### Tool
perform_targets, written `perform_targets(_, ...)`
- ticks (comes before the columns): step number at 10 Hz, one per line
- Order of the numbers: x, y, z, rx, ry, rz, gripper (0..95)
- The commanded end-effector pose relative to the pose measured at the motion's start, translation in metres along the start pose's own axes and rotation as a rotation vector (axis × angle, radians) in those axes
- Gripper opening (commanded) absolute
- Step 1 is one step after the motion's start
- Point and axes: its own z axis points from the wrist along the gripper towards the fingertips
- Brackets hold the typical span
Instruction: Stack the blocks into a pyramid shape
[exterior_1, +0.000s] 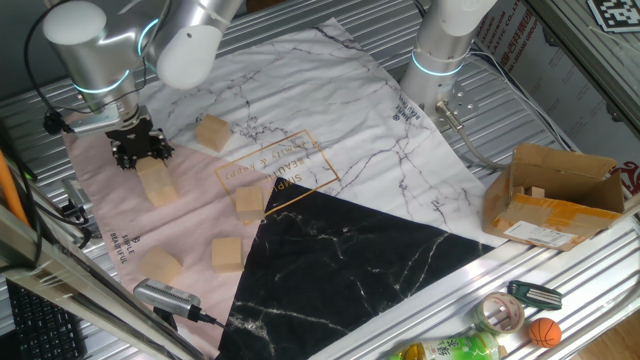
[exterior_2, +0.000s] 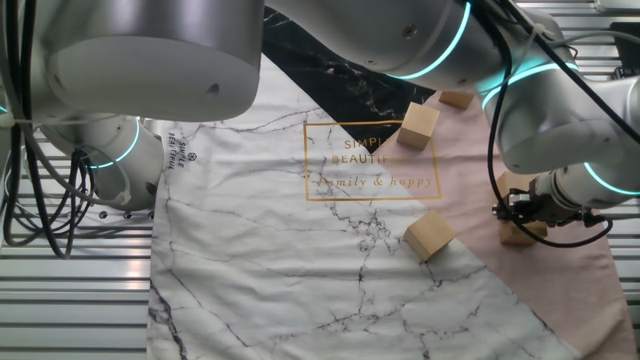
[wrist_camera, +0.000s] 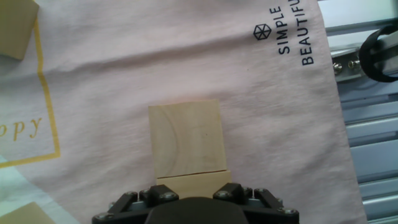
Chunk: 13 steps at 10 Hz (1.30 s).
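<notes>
Ribbed metal tabletop (exterior_1: 560, 290) carries a printed cloth (exterior_1: 330, 200) of pink, white-marble and black-marble panels, on which the work is laid out. Nearest in one fixed view, two light tan unfinished wooden cubes lie on the pink panel: one at the near left (exterior_1: 160, 266), another just right of it (exterior_1: 227, 254). Farther in, a third cube (exterior_1: 249, 201) sits on the gold printed frame, and a fourth (exterior_1: 212, 133) rests on the white marble beyond. At the left, two cubes stand close together (exterior_1: 157, 183) under the black two-finger gripper (exterior_1: 138, 150); the hand view shows them touching edge to edge, one (wrist_camera: 185, 135) fully seen, the other (wrist_camera: 193, 178) partly hidden beneath the gripper body. The fingers are partly open, as the hand view shows. At the far right, a brown cardboard box (exterior_1: 555, 195) stands apart from the work.

Judged by appearance, each cube is light, rigid and non-fragile, with flat, dry, unfinished faces offering good friction. The suitable hold is across two opposite vertical faces, centred, square to the grain. Because the paired cubes touch, only their outer faces are free to grip.
</notes>
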Motion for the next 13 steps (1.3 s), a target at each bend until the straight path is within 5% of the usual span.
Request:
perform_targets(1,-0.0002,-0.0002,0.0000,0.000,0.003,-0.001,0.0)
perform_targets(4,-0.0003,-0.0002,0.0003,-0.004,0.002,-0.006,0.0)
perform_targets(5,-0.0003,-0.0003,0.0003,-0.007,0.005,-0.011,19.0)
perform_targets(6,-0.0003,-0.0003,0.0003,-0.008,0.009,-0.012,19.0)
perform_targets(8,-0.0002,-0.0003,0.0004,-0.010,0.011,-0.014,57.0)
perform_targets(10,-0.0002,-0.0003,0.0005,-0.011,0.010,-0.018,57.0)
perform_targets(11,-0.0002,-0.0003,0.0005,-0.011,0.008,-0.019,76.0)
perform_targets(13,-0.0002,-0.0003,0.0005,-0.010,0.006,-0.022,76.0)
